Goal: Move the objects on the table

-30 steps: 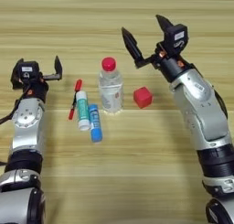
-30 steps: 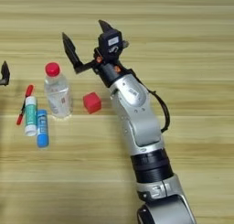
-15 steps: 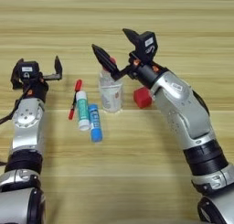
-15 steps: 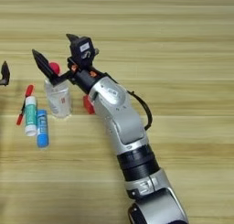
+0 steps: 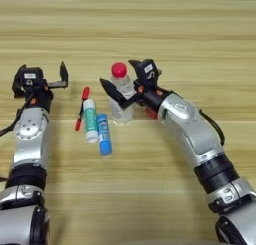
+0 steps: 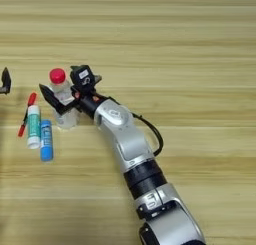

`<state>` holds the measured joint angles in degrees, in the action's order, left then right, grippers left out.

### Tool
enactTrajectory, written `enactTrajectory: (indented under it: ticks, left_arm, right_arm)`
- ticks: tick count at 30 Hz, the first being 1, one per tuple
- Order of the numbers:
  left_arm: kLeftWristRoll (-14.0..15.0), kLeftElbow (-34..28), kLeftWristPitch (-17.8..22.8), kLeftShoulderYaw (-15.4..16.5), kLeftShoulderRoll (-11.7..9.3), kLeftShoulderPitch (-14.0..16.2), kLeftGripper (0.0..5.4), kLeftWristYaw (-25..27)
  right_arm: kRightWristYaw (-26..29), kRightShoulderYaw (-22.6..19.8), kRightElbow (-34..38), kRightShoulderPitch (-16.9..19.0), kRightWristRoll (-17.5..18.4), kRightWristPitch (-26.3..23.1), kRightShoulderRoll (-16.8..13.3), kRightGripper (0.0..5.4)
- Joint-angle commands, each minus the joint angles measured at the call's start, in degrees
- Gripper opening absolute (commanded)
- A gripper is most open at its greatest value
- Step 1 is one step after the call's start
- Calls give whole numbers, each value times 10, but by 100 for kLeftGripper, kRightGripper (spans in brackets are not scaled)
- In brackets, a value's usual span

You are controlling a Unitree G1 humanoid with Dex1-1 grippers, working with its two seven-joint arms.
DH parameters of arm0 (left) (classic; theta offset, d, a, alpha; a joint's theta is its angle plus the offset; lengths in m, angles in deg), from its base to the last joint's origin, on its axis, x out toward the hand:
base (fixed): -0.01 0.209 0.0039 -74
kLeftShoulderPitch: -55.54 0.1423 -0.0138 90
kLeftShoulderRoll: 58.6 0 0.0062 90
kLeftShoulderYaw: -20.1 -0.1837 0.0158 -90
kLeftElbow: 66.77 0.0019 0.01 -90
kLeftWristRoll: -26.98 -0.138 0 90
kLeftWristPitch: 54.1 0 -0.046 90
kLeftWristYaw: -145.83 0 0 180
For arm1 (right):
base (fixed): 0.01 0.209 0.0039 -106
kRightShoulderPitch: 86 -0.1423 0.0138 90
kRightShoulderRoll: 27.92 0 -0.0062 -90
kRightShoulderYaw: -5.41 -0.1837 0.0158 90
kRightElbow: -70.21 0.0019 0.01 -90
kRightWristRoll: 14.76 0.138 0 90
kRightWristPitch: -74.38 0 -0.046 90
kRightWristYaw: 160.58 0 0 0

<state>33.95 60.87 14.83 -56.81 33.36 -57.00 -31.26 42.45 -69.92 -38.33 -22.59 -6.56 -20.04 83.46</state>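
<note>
Two grippers over table [image 5: 200, 34]. Right gripper [image 5: 125, 84] spread wide around clear plastic bottle with red cap [image 5: 120, 96], one finger at its left flank, other behind near cap; firm contact not discernible. Bottle upright at table centre. Small red cube [image 5: 151, 112] mostly hidden behind right wrist. White tube with green label [image 5: 90, 120], blue glue-stick tube [image 5: 104, 134], thin red pen [image 5: 82, 107] lying side by side left of bottle. Left gripper [image 5: 42, 79] parked far left, fingers apart, empty.
</note>
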Motion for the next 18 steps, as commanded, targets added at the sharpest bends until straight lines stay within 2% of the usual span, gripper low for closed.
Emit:
enactTrajectory:
  ticks: [1, 15, 18]
  left_arm:
    - [-4, -3, -3, -1, 4, -7, 538, -3]
    - [-4, -6, -2, -2, 4, -5, 538, -4]
    - [-4, -7, -2, -2, 4, -5, 540, -4]
  right_arm:
    - [4, 2, -27, -9, -12, 6, 9, 540]
    - [17, 2, -42, -5, -17, 10, 14, 540]
    - [23, 4, -40, -3, -15, 6, 16, 511]
